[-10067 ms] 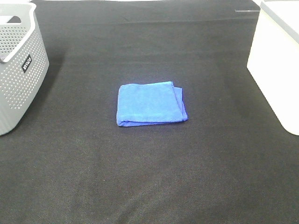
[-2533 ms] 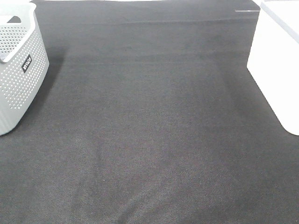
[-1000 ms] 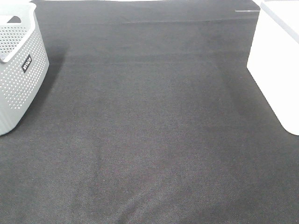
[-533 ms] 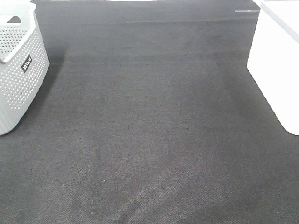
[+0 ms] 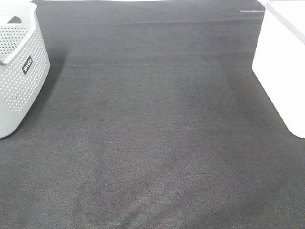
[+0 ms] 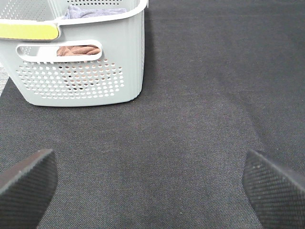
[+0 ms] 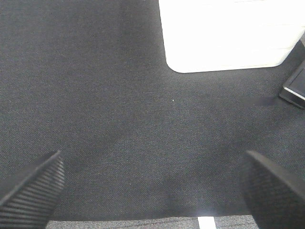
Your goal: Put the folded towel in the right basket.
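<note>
The white basket (image 5: 282, 62) at the mat's right edge and the grey basket (image 5: 19, 67) at its left edge are both cut off, the white one's inside hidden.

Both hands carry black pads (image 6: 269, 183) (fine ribbed texture).

basket: I see grey perforated basket (image 6: 78, 67), brown cloth (image 6: 78, 49) inside
left gripper (image 6: 152, 183): fingers wide apart above black mat (image 6: 200, 95)
</note>
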Available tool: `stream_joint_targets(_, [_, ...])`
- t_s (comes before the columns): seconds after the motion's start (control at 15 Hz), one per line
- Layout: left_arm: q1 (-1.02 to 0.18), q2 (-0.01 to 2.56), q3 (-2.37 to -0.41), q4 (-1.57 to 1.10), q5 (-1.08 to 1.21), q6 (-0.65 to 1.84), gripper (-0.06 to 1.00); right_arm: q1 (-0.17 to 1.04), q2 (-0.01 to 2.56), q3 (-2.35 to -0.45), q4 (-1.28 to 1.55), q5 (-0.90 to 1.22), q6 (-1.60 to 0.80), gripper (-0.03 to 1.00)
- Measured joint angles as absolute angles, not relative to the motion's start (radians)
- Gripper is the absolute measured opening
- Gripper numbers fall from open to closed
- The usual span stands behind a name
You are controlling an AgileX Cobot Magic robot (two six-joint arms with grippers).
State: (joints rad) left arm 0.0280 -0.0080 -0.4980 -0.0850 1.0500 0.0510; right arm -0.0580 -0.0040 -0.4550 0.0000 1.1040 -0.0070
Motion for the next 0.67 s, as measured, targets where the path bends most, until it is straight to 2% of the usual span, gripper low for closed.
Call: stream_joint_targets(0.67, [0.028, -0.008, -0.498, -0.085, 1.05, 0.051, 0.98, -0.058, -0.004, -0.455, 0.0, 1.104, -0.007, 0.97])
